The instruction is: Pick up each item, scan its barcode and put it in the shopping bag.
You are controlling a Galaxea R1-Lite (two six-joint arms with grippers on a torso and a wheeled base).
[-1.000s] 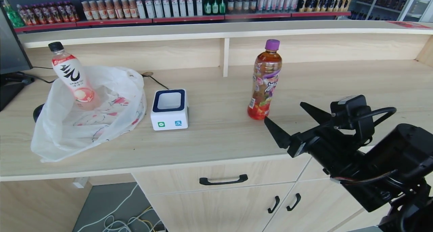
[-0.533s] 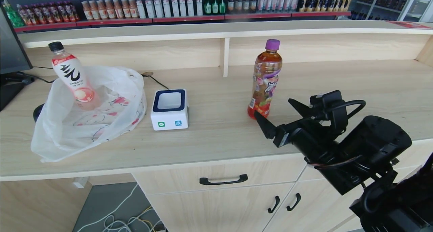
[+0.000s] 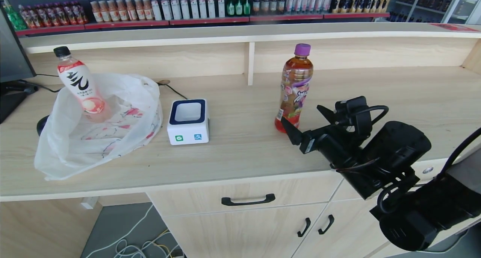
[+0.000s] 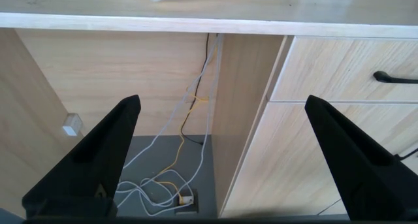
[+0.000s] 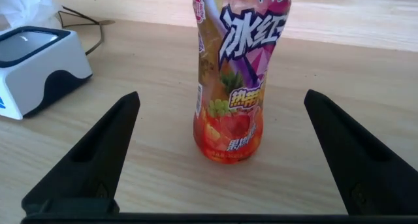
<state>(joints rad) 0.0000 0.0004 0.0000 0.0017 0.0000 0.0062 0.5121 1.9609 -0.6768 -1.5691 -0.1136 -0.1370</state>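
Observation:
A tea bottle (image 3: 295, 88) with a purple cap stands upright on the wooden counter (image 3: 240, 149), right of centre. My right gripper (image 3: 306, 119) is open just in front of its base, one finger on each side, not touching it. From the right wrist, the bottle (image 5: 236, 80) stands ahead between the spread fingers (image 5: 85, 165). A white scanner box (image 3: 188, 121) sits left of the bottle. At the far left a white plastic shopping bag (image 3: 101, 130) holds a pink-labelled bottle (image 3: 80, 85) with a black cap. My left gripper (image 4: 222, 159) hangs open below the counter edge.
A raised shelf ledge (image 3: 248, 34) runs along the back of the counter, with a divider (image 3: 250, 64) to the right of the scanner. A dark monitor (image 3: 11, 55) and cables sit at the far left. Drawers and cupboard doors (image 3: 248, 201) are below; loose cables (image 4: 176, 159) lie on the floor.
My right arm has moved forward and left toward the purple-capped bottle, its open fingers now reaching the bottle's base. Bottle, scanner and bag have not moved.

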